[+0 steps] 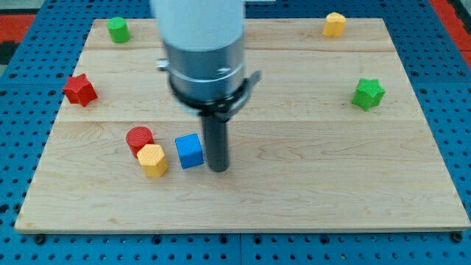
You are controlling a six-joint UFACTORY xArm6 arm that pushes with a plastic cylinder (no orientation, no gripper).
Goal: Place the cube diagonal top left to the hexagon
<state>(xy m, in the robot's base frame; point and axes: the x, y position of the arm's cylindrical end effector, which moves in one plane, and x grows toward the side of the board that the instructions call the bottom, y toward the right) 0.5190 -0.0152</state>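
Observation:
A blue cube sits on the wooden board, left of centre toward the view's bottom. A yellow hexagon lies just to its left and slightly lower, touching a red cylinder above it. My tip is on the board just right of the blue cube, very close to its right side; I cannot tell if it touches. The cube stands to the right of the hexagon.
A red star-shaped block lies at the view's left. A green cylinder is at the top left, a yellow block at the top right, and a green star at the right. The arm's grey body hides part of the board's top middle.

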